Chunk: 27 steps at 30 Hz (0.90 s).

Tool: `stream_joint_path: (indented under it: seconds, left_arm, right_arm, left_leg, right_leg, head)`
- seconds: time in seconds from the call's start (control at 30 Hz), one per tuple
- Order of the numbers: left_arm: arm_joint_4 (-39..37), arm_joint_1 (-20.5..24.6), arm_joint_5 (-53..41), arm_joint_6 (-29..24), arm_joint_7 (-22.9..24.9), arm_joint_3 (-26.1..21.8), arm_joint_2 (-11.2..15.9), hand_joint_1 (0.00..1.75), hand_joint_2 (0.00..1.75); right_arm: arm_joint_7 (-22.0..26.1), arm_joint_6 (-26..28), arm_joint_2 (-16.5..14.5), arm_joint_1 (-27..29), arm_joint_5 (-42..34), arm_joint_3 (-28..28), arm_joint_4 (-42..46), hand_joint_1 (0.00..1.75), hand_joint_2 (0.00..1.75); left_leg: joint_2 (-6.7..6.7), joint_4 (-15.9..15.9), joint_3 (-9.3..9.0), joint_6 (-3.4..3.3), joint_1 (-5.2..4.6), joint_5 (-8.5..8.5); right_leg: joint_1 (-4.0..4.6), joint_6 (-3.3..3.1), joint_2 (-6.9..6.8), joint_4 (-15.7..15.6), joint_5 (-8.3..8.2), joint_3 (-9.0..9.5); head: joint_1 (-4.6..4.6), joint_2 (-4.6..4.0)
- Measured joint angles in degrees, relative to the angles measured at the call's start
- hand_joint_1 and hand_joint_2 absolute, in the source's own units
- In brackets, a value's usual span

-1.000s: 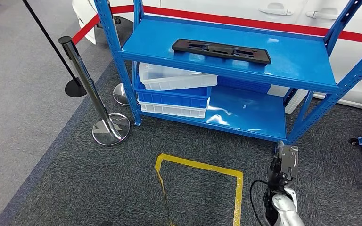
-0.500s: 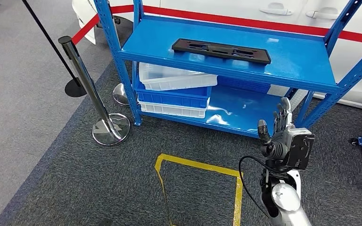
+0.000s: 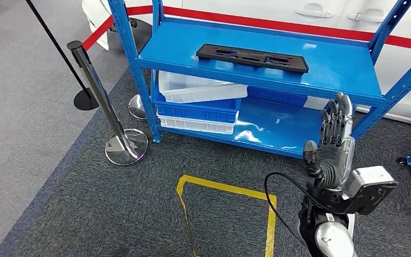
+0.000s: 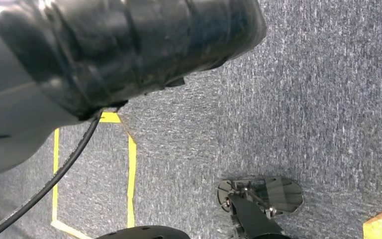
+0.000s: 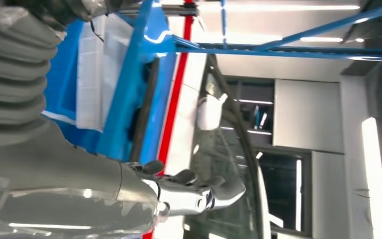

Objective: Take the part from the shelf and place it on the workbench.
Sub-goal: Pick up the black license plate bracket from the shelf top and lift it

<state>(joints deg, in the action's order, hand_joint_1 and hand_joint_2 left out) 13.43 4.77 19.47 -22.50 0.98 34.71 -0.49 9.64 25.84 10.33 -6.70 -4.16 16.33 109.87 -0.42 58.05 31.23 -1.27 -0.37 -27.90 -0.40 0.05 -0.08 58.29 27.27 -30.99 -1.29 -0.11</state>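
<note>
A long flat black part (image 3: 251,57) with cut-outs lies on the top level of the blue shelf (image 3: 332,69). My right hand (image 3: 334,140) is raised in front of the shelf's right side, slightly above the top level, fingers straight and apart, holding nothing. It stands well to the right of the part and slightly higher than it. In the right wrist view the hand (image 5: 179,191) points toward the blue shelf edge (image 5: 144,74), where the black part (image 5: 142,114) shows edge-on.
White and blue bins (image 3: 198,101) are stacked on the shelf's lower level at the left. A chrome stanchion (image 3: 104,107) with a red rope stands left of the shelf. A white car (image 3: 310,13) is behind it. Yellow tape (image 3: 230,195) marks the carpet.
My right hand has risen to just above the top shelf level, with its fingers stretched upward. The part and shelf have not moved.
</note>
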Motion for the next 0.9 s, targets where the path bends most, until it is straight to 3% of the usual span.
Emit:
stream_joint_path:
  seconds: [0.07,0.13,0.23,0.27,0.3,0.33,0.4,0.47,0.6,0.67,0.73,0.8,0.83,0.9]
  left_arm:
    - [0.00,0.04,-0.09,-0.39,-0.25,0.05,0.03,0.00,0.00]
    - [0.01,0.13,-0.13,-0.72,-0.49,0.08,0.02,0.00,0.00]
    - [-0.01,0.23,-0.13,-0.99,-0.61,0.10,0.04,0.00,0.00]
    - [-0.03,0.23,-0.13,-1.11,-0.61,0.11,0.06,0.00,0.00]
    - [-0.04,0.22,-0.13,-1.23,-0.62,0.11,0.08,0.00,0.00]
    - [-0.05,0.22,-0.13,-1.33,-0.63,0.13,0.10,0.00,0.00]
    - [-0.09,0.25,-0.11,-1.48,-0.70,0.15,0.15,0.00,0.00]
    - [-0.18,0.33,-0.04,-1.63,-0.84,0.16,0.29,0.00,0.00]
    - [-0.26,0.37,0.03,-1.83,-1.16,0.22,0.34,0.00,0.00]
    - [-0.26,0.46,-0.05,-1.83,-1.22,0.37,0.26,0.00,0.00]
    - [-0.27,0.50,-0.12,-1.84,-1.23,0.60,0.23,0.00,0.00]
    - [-0.28,0.38,-0.13,-1.87,-1.22,0.79,0.23,0.00,0.00]
    - [-0.29,0.33,-0.13,-1.89,-1.22,0.85,0.23,0.00,0.00]
    - [-0.30,0.39,-0.13,-1.93,-1.23,0.96,0.26,0.00,0.00]
  right_arm:
    - [0.07,0.04,0.18,0.08,0.20,0.18,1.26,0.00,0.00]
    - [0.11,0.04,0.45,0.15,0.32,0.27,2.24,0.00,0.00]
    - [0.12,0.04,0.83,0.62,0.57,0.43,3.09,0.00,0.00]
    - [0.11,0.04,0.94,0.84,0.64,0.48,3.25,0.00,0.00]
    - [0.11,0.04,1.04,0.99,0.69,0.52,3.40,0.00,0.00]
    - [0.10,0.03,1.11,1.05,0.74,0.55,3.56,0.00,0.00]
    - [0.10,-0.06,1.18,1.05,0.81,0.62,3.86,0.00,0.00]
    - [0.10,-0.25,1.19,1.11,0.82,0.72,4.17,0.00,0.00]
    - [0.11,-0.62,1.34,1.09,0.82,0.88,4.68,0.00,0.00]
    - [0.11,-0.77,1.36,1.00,0.82,0.93,4.98,0.00,0.00]
    - [0.11,-0.91,1.36,0.97,0.82,0.97,5.12,0.00,0.00]
    - [0.10,-1.03,1.36,0.99,0.82,0.99,5.11,0.00,0.00]
    - [0.10,-1.07,1.36,0.99,0.81,0.99,5.12,0.00,0.00]
    - [0.11,-1.11,1.36,0.98,0.81,1.00,5.13,0.00,0.00]
  left_leg:
    - [0.05,-0.79,-0.24,-0.49,0.20,0.47]
    - [0.18,-1.93,-0.65,-1.02,0.59,1.13]
    - [0.28,-2.33,-0.68,-1.23,0.72,1.37]
    - [0.27,-2.30,-0.69,-1.18,0.76,1.33]
    - [0.22,-2.23,-0.74,-1.04,0.84,1.24]
    - [0.14,-2.05,-0.81,-0.79,1.00,1.06]
    - [-0.03,-1.16,-0.69,0.17,1.29,0.35]
    - [-0.16,-0.06,-0.10,1.20,1.34,-0.24]
    - [-0.08,0.89,0.61,2.29,1.82,-0.90]
    - [0.07,5.49,2.88,2.40,1.90,-3.30]
    - [0.10,13.18,6.93,2.14,1.68,-6.14]
    - [0.10,16.53,9.17,1.45,1.17,-5.99]
    - [0.09,14.96,8.74,0.90,0.78,-4.41]
    - [0.11,7.49,5.57,-0.51,-0.31,-0.53]
  right_leg:
    - [-0.02,0.34,0.01,-0.09,0.00,0.06]
    - [-0.01,0.69,0.04,2.24,1.56,-1.05]
    - [-0.53,1.27,0.06,12.65,6.09,-6.53]
    - [-0.83,1.52,0.05,14.99,6.36,-7.92]
    - [-1.18,1.79,0.04,15.06,5.35,-8.26]
    - [-1.54,2.10,0.03,12.92,3.38,-7.53]
    - [-2.01,2.81,0.10,5.77,-0.45,-4.69]
    - [-1.92,2.35,0.33,2.23,-1.38,-3.29]
    - [-1.20,0.08,0.48,2.36,-1.13,-3.57]
    - [-0.99,-0.69,0.40,2.23,-1.19,-3.49]
    - [-0.49,-1.15,0.33,2.24,-1.18,-3.50]
    - [0.09,-1.47,0.33,2.24,-1.14,-3.46]
    - [0.32,-1.58,0.35,2.24,-1.13,-3.40]
    - [0.57,-1.65,0.37,2.20,-1.11,-3.26]
  head:
    - [0.02,0.00]
    - [0.09,0.00]
    - [0.12,0.00]
    - [0.11,0.00]
    - [0.11,0.00]
    - [0.11,0.00]
    - [0.18,0.00]
    - [0.18,0.01]
    - [-0.17,0.01]
    - [-0.32,0.00]
    - [-0.37,0.00]
    - [-0.36,0.00]
    - [-0.35,0.00]
    - [-0.31,0.00]
